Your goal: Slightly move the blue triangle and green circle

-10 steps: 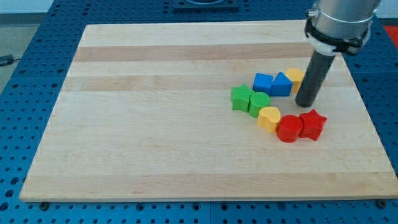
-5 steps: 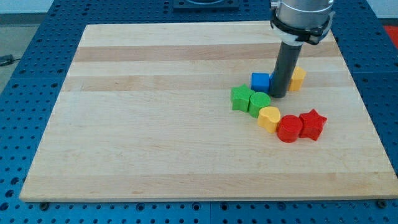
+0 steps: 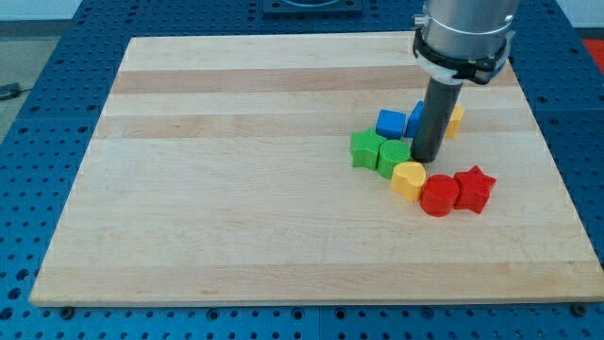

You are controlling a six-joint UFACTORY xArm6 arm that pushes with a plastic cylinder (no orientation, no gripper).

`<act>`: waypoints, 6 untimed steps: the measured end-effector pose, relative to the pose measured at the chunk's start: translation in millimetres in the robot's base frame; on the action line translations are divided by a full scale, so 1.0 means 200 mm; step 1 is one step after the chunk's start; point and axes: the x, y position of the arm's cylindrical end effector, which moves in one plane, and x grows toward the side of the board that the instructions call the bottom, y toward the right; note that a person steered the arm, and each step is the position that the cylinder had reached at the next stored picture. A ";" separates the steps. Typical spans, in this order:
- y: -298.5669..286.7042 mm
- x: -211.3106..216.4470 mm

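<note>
My tip just beside green circle, before half-hidden blue triangle.

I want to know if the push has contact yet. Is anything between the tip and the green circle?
Nothing. In the camera view my tip sits right at the green circle, on its right edge, with no block between them; the blue triangle is mostly hidden behind the rod.

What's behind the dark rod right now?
Behind the rod, whose tip sits beside the green circle, a sliver of the blue triangle and part of a yellow block show; the rest of both is covered.
</note>
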 end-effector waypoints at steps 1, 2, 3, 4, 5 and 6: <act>-0.05 0.02; -0.08 0.02; -0.08 0.02; -0.13 0.03; -0.16 0.04; -0.14 0.04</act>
